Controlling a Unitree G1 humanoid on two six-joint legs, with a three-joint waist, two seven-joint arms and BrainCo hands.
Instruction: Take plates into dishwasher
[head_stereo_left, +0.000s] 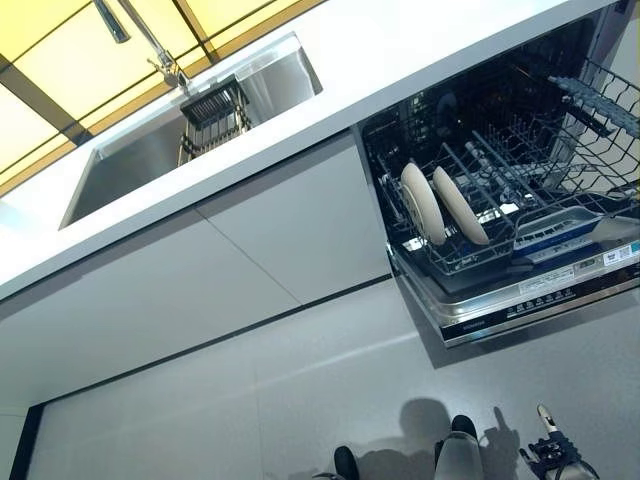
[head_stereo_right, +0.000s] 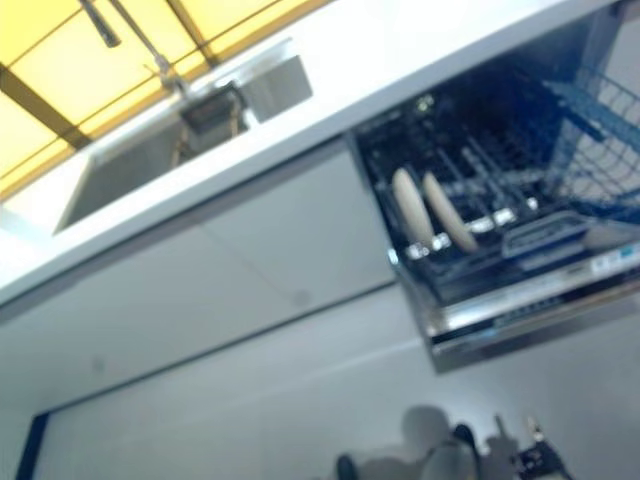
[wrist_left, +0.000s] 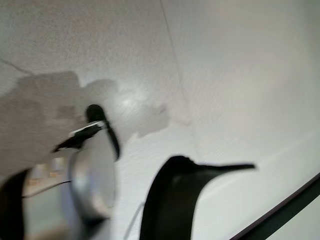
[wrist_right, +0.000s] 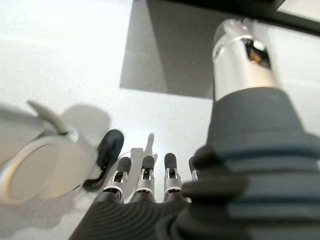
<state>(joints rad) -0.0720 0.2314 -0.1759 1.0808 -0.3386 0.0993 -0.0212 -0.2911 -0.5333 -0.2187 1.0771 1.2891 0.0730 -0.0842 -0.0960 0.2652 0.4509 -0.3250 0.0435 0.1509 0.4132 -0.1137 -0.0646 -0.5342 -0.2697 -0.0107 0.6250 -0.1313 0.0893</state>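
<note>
Two cream plates (head_stereo_left: 423, 203) (head_stereo_left: 460, 205) stand upright side by side in the lower rack (head_stereo_left: 470, 250) of the open dishwasher (head_stereo_left: 530, 295) at the right. My right hand (head_stereo_left: 555, 455) hangs low over the grey floor, in front of and below the dishwasher door. In the right wrist view this hand (wrist_right: 145, 190) has straight fingers (wrist_right: 143, 172) and holds nothing. Only a dark part of my left hand (wrist_left: 172, 200) shows in the left wrist view, over the floor. No plate is in either hand.
A steel sink (head_stereo_left: 140, 160) with a dish rack (head_stereo_left: 213, 115) and a faucet (head_stereo_left: 150, 45) is set in the white counter (head_stereo_left: 330, 100) at the left. White cabinet fronts (head_stereo_left: 250, 250) run below it. The dishwasher's lower rack (head_stereo_left: 600, 100) is pulled out.
</note>
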